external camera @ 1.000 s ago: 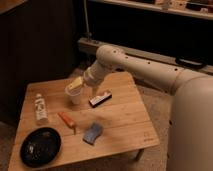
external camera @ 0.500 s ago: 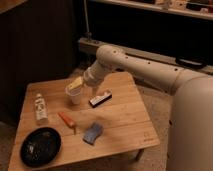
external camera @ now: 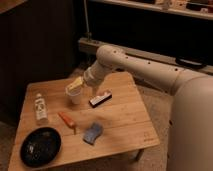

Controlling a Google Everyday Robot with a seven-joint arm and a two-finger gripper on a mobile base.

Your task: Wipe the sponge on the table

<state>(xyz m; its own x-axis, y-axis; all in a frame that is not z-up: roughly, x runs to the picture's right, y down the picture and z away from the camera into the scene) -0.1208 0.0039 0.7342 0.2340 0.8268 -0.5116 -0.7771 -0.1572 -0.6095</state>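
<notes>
– Gripper (external camera: 78, 86) placement first: where was it, and was it holding anything?

– It hung high over the far left part of the low light bamboo-wood table with the slatted top (external camera: 125, 122), in line with the small white cup (external camera: 73, 95) in the view. It was open.

– And the small soft blue rectangular sponge (external camera: 92, 133)?

– Lying flat on the table's near middle, well apart from the gripper. The orange-handled tool (external camera: 67, 120) lay just to its left, and the black-and-white rectangular block (external camera: 100, 99) lay farther back.

– So which step was in hand?

– Not settled. The sponge resting free with the gripper away would fit an arm yet to come for it, or one drawn off once the wiping was over.

– What would any wiping call for?

– In my judgement, a grasp on the pad from above, steady pressure along the slats, and strokes kept clear of the orange tool and the round black dish (external camera: 41, 146) at the near left.

– The arm's pose?

– It reached in from the right, the upper link sloping down and leftward, with the wrist bent down toward the cup
</notes>
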